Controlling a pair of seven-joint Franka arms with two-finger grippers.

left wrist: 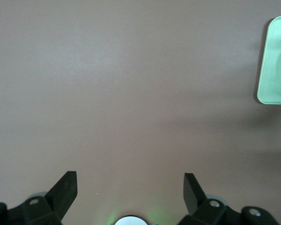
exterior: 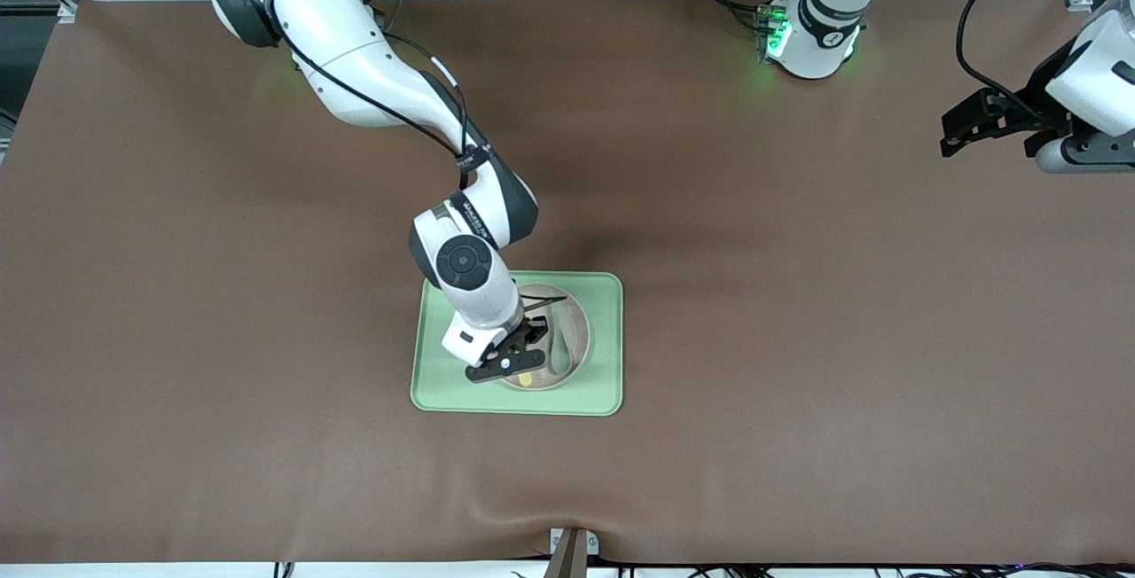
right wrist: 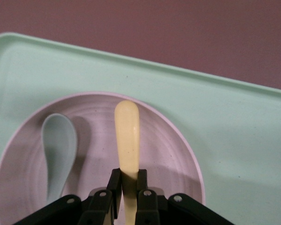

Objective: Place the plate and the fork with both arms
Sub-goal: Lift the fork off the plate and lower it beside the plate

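Observation:
The cream plate lies on the light green tray in the middle of the table. My right gripper is low over the plate, shut on the pale yellow fork. In the right wrist view the fingers of the right gripper clamp the fork, whose rounded handle end sticks out over the plate; its tines are hidden. I cannot tell if the fork touches the plate. My left gripper waits open and empty at the left arm's end of the table, also in its wrist view.
A grey-green spoon lies in the plate beside the fork, also in the right wrist view. The tray's rim surrounds the plate. A tray corner shows in the left wrist view. Brown mat covers the table.

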